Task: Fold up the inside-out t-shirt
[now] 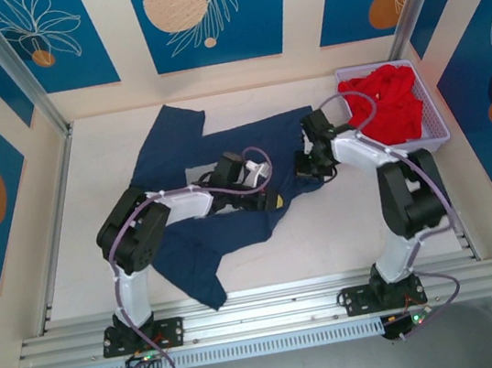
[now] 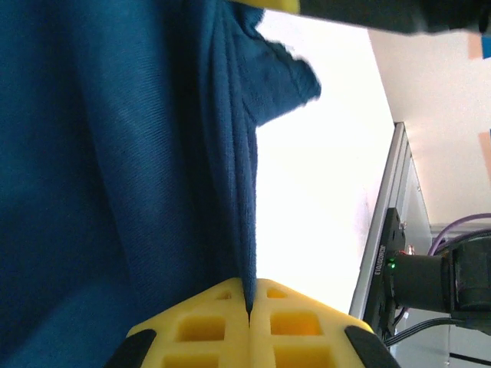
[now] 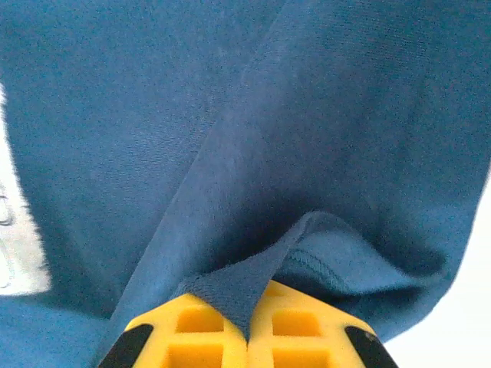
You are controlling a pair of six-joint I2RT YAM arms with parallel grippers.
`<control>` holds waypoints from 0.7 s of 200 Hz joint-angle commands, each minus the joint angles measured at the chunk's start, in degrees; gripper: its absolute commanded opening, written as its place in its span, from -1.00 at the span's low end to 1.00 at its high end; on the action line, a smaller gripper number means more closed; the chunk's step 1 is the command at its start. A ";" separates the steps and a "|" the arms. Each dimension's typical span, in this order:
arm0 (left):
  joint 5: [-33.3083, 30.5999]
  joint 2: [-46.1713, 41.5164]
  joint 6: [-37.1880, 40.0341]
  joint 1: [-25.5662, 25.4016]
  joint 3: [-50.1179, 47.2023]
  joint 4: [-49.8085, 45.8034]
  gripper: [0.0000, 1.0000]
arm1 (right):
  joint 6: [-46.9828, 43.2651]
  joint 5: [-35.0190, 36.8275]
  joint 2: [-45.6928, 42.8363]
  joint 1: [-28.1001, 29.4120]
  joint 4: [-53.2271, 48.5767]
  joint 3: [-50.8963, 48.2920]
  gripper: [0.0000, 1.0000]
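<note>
The inside-out t-shirt point(image 1: 167, 154), dark navy, lies crumpled across the white table, with one part reaching toward the front rail. My left gripper point(image 1: 269, 195) is at the shirt's right-hand middle, and its yellow fingers point(image 2: 207, 326) are shut on a thin fold of the t-shirt point(image 2: 115, 153). My right gripper point(image 1: 307, 169) is a short way to the right, at the shirt's right edge. Its yellow fingers point(image 3: 307, 333) are shut on a hemmed edge of the t-shirt point(image 3: 253, 115), which rises in a small peak between them.
A white basket point(image 1: 439, 131) holding a bright red garment point(image 1: 390, 105) stands at the back right, just behind the right arm. Metal rails point(image 1: 265, 311) run along the table's front edge. Bare table point(image 1: 327, 227) lies in front of the shirt.
</note>
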 commanded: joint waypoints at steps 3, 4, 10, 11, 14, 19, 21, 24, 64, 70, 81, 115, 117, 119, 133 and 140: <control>3.44 0.36 -5.14 1.22 -2.17 0.12 -1.00 | -5.44 8.22 4.68 -0.72 -4.97 7.20 -0.88; 3.44 0.39 -5.29 1.23 -2.17 0.23 -1.00 | -5.57 8.34 4.79 -0.73 -5.13 7.40 -0.87; 3.29 0.71 -6.07 1.24 -2.20 0.78 -1.00 | -6.07 9.35 5.49 -0.86 -6.03 8.51 -0.83; 3.23 0.78 -6.19 1.23 -2.19 0.83 -1.00 | -6.11 9.47 5.55 -0.89 -6.23 8.72 -0.82; 3.14 0.96 -6.53 1.27 -2.18 1.05 -1.00 | -6.36 9.79 5.71 -0.95 -6.65 9.15 -0.80; 3.08 1.22 -7.16 1.23 -2.22 1.57 -1.00 | -6.68 10.10 5.73 -1.13 -7.35 9.64 -0.76; 3.09 1.34 -7.41 1.23 -2.19 1.82 -1.00 | -6.76 10.14 5.66 -1.17 -7.50 9.74 -0.75; 3.11 1.52 -7.80 1.23 -2.25 2.16 -1.00 | -6.85 10.20 5.48 -1.22 -7.80 9.86 -0.73; 2.91 2.53 -9.75 1.23 -2.17 3.25 -1.00 | -8.88 9.54 -2.85 -0.02 -9.26 5.16 -0.42; 2.96 2.61 -9.74 1.28 -2.17 3.25 -1.00 | -9.16 9.54 -4.24 0.56 -9.26 4.24 -0.38; 3.08 2.62 -9.84 1.25 -2.04 3.12 -1.00 | -10.27 9.47 -6.51 2.04 -9.09 2.26 -0.32; 3.27 2.49 -9.83 1.28 -1.66 2.82 -1.00 | -11.93 11.87 -10.50 7.27 -7.17 -4.06 -0.08; 3.27 2.47 -9.87 1.26 -1.65 2.81 -1.00 | -11.92 11.83 -10.66 7.57 -6.98 -4.36 -0.06; 3.27 2.51 -9.84 1.26 -1.69 2.85 -1.00 | -11.92 11.60 -10.83 7.86 -6.93 -4.68 -0.03; 3.27 2.52 -9.77 1.22 -1.48 2.56 -1.00 | -11.76 10.35 -12.37 10.02 -5.28 -7.16 0.14; 3.34 2.54 -9.75 1.25 -1.47 2.56 -1.00 | -11.61 10.21 -12.91 10.95 -4.21 -8.44 0.21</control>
